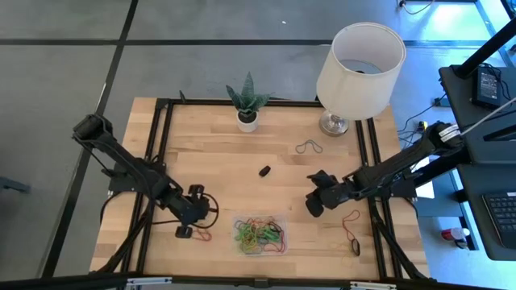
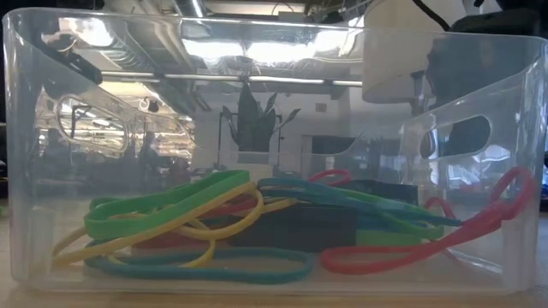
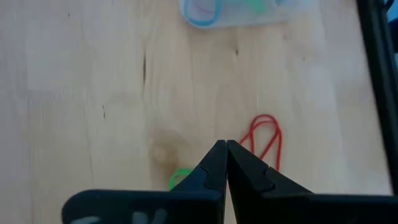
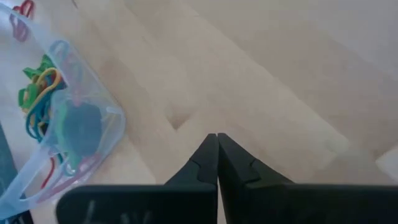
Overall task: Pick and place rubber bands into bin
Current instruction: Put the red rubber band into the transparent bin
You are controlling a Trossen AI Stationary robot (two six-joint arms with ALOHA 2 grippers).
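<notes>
1. Clear bin (image 1: pixel 260 219) holding green, yellow, blue and red rubber bands (image 2: pixel 205 224).
2. Pale wood-grain table (image 1: pixel 210 137), black frame.
3. White lampshade (image 1: pixel 359 60) at 1 o'clock.
4. Green plant (image 1: pixel 247 95), white pot, at 12 o'clock.
5. Red band (image 1: pixel 351 228) at 4 o'clock.

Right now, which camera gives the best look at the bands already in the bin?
The low view: it looks straight through the bin wall at the bands, each loop distinct. The high view shows them as a small tangle, the right wrist view catches part through a corner, and the left wrist view only an edge.
</notes>
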